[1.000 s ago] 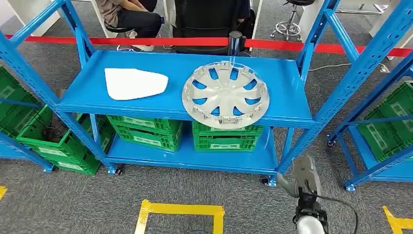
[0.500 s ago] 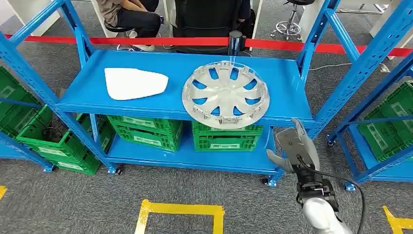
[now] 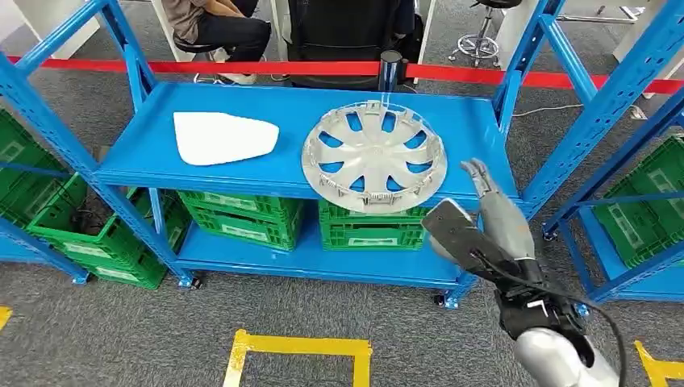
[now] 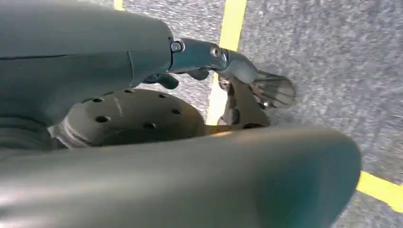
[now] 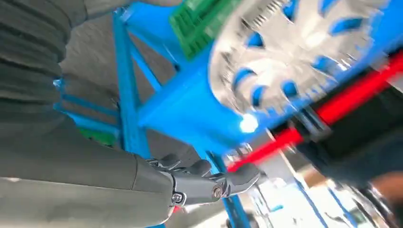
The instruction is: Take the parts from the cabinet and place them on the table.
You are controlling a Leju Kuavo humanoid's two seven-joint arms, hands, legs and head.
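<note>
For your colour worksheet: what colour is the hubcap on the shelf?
Silver-grey hubcap, clearest in the head view.

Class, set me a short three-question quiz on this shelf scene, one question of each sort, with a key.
1. True or false: the right hand grips the silver wheel cover.
2. Which lies further toward the robot's left on the upper blue shelf? A) the white flat part B) the wheel cover
3. Fill in: the crates on the lower shelf are ____.

Key: 1 false, the hand is apart from it, holding nothing. 2 A. 3 green.
</note>
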